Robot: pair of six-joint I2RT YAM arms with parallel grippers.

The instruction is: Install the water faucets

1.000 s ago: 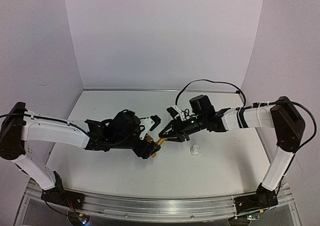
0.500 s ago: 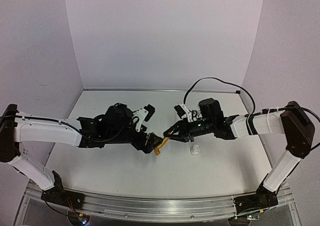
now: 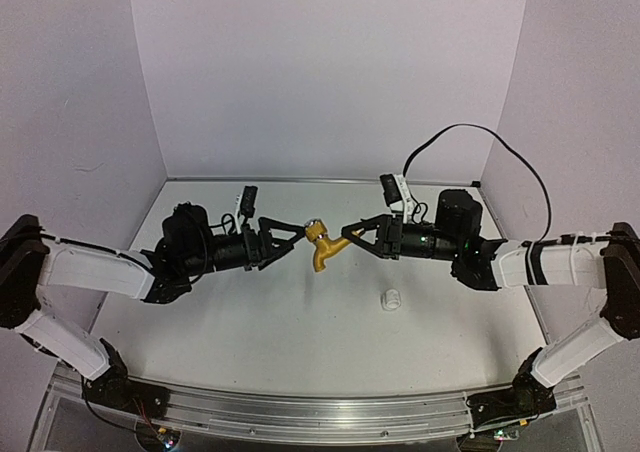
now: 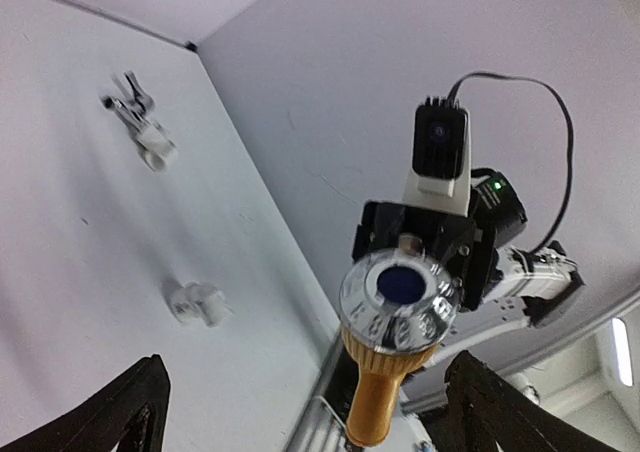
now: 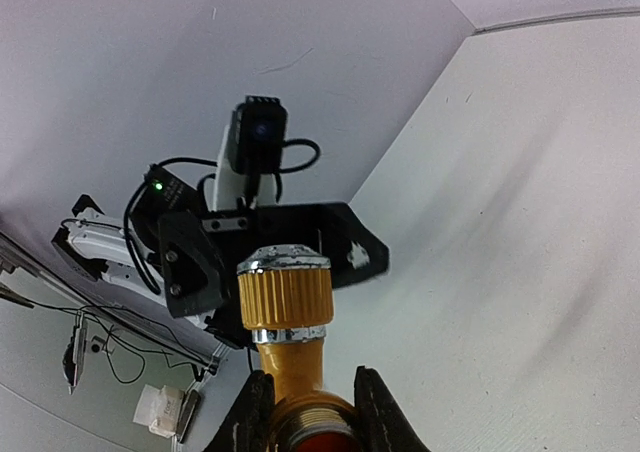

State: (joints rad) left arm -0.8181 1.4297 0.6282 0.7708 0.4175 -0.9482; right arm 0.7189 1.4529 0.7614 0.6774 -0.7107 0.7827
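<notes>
The brass-gold faucet hangs in the air above the table's middle, between the two grippers. My right gripper is shut on its threaded end, which shows between the fingers in the right wrist view. The ribbed gold knob with a silver cap points at the left arm. My left gripper is open and faces that cap. Its fingers stand wide apart, not closed on the faucet.
A short white pipe fitting lies on the table right of centre and also shows in the left wrist view. A small blurred white and grey part lies farther back towards the right corner, hidden in the top view.
Both grippers rose from near the table and swung level, facing each other. The faucet went up and back with the right gripper. The left gripper hardly moved sideways as it rose.
</notes>
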